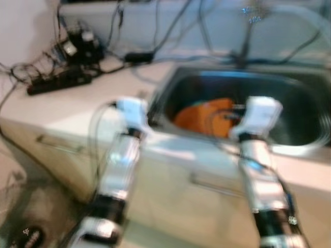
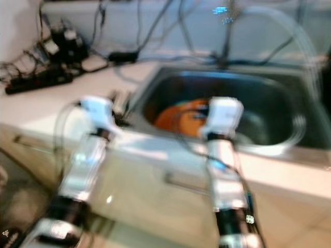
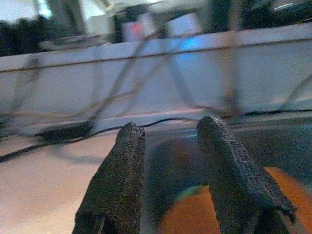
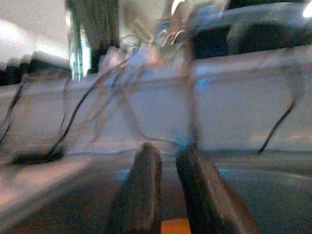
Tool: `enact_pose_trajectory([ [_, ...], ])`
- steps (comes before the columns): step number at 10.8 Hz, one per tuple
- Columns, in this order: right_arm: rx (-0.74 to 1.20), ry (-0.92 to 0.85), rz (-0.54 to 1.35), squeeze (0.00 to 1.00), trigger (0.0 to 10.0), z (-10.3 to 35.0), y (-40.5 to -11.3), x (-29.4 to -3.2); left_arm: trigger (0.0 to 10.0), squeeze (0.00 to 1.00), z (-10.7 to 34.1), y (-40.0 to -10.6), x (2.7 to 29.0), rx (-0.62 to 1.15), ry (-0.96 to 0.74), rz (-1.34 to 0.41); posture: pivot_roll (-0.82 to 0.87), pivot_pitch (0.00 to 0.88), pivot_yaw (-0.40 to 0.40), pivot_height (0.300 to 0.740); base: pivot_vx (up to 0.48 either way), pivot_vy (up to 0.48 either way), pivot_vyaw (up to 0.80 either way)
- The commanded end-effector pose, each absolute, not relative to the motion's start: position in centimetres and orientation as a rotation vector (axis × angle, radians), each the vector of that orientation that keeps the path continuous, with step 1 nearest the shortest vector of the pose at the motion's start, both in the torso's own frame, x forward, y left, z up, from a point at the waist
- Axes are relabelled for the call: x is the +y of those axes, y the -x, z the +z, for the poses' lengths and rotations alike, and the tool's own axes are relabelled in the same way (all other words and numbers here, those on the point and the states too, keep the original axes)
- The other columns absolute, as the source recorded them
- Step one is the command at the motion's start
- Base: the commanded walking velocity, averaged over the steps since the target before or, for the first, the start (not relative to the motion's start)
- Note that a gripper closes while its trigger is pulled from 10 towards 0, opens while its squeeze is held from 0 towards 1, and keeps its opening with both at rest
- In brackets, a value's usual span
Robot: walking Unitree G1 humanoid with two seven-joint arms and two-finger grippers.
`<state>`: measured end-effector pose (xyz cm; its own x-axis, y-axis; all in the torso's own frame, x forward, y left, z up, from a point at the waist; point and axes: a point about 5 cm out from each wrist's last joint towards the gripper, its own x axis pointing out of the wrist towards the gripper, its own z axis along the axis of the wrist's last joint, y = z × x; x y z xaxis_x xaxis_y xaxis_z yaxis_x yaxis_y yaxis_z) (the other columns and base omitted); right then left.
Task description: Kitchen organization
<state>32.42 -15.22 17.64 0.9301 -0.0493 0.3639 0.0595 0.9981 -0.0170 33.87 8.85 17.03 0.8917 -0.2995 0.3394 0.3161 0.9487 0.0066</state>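
While both arms reach fwd over the front edge of the counter point(image 1: 77, 111), the left gripper point(image 3: 168, 161) has its two fingers spread w/ a clear gap, nothing between them; it sits at the sink's point(image 1: 310, 139) left front corner. Right gripper point(image 4: 168, 178) is over the sink's front rim, fingers a narrow gap apart, nothing seen pinched. All views blurred.

An orange bowl point(image 1: 207, 116), or sth like it, lies on the sink bottom, toward the left front, just past both grippers; exact shape can't be told. In the left wrist view it shows below the fingertips, not touching them.

Faucet point(image 1: 248, 31) stands at the sink's back edge, approx. mid. Cables point(image 1: 170, 26) hang down the wall behind the counter. A black power strip point(image 1: 59, 82) lies near the counter's left edge, w/ a dark tangle of plugs behind it in the back left corner. Drawer handle point(image 1: 214, 186) on the cabinet front below the sink.
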Motion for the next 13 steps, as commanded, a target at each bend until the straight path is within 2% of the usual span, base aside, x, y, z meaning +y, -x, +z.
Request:
enact_pose_trajectory([
  [1,-0.4,0.007,-0.028,0.0,10.0,18.2,-32.4,-14.3,10.0,0.0,17.0,-34.1,9.9,-0.351,0.031,-0.293,0.04,0.0,0.126,0.74,0.0,-0.48,0.0],
  [8,-0.407,-0.004,-0.026,0.0,10.0,17.9,-32.1,-14.2,10.0,0.0,17.0,-33.7,9.1,-0.37,0.039,-0.333,0.03,0.0,0.127,0.74,0.0,-0.48,0.0],
  [13,-0.403,-0.002,-0.03,0.0,10.0,17.7,-32.0,-14.3,10.0,0.0,16.8,-33.4,8.8,-0.374,0.049,-0.356,0.04,0.0,0.127,0.74,0.0,0.0,0.0],
])
